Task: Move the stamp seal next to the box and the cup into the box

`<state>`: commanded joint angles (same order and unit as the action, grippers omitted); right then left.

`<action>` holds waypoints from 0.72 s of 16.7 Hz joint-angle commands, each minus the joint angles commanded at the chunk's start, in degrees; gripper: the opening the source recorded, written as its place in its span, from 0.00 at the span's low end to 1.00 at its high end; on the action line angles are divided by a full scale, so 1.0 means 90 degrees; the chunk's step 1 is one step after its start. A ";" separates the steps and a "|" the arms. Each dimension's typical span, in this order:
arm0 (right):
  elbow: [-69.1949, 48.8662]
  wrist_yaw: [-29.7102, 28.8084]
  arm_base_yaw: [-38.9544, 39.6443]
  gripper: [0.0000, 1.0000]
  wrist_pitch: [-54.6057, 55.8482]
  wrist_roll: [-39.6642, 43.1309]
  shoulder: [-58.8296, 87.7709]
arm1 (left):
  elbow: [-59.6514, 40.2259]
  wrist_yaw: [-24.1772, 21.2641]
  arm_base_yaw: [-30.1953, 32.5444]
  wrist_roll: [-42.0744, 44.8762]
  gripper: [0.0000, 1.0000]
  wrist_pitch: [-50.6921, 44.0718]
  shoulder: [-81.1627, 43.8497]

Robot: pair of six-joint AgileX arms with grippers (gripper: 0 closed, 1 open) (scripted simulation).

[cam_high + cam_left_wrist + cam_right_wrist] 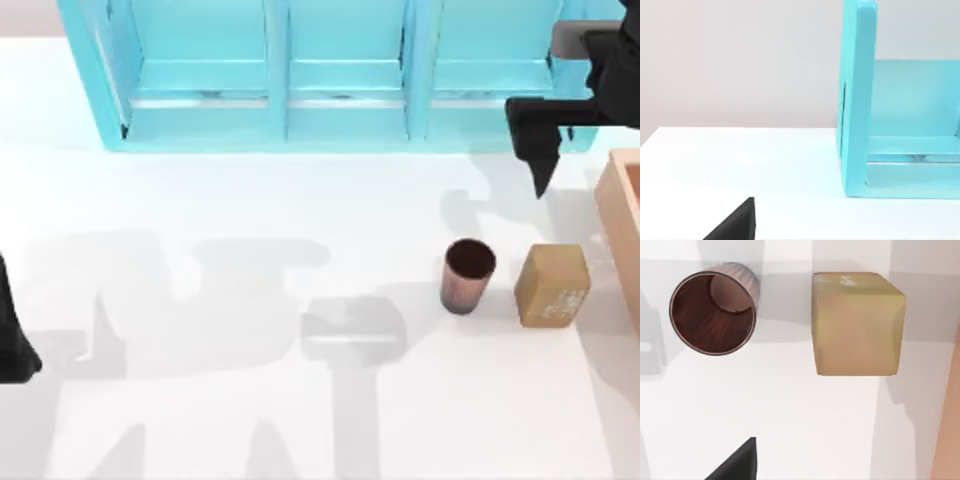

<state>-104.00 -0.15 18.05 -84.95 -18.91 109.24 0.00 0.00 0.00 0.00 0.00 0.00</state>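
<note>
The right tool (pixel 543 170), finger state untellable, hovers beyond the cup (pixel 467 277) and stamp seal (pixel 552 285), both beside the box (pixel 622 215), poised to descend.

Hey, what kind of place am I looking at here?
Probably a rendered tabletop test scene, not a real room: a plain white table carrying a turquoise shelf unit, a cup, a stamp seal and a wooden box, with the right gripper above.
</note>
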 joint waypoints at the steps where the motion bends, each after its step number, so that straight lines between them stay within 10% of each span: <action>1: 0.0008 -0.0002 0.0014 1.00 0.0014 -0.0010 0.0014 | 0.0000 0.0000 0.0000 0.0000 1.00 0.0000 0.0000; 12: 0.0419 0.0010 0.0798 1.00 0.1187 -0.0810 0.0759 | 0.0000 0.0000 0.0000 0.0000 1.00 0.0000 0.0000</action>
<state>-100.23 -0.06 25.23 -74.26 -26.20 116.07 0.00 0.00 0.00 0.00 0.00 0.00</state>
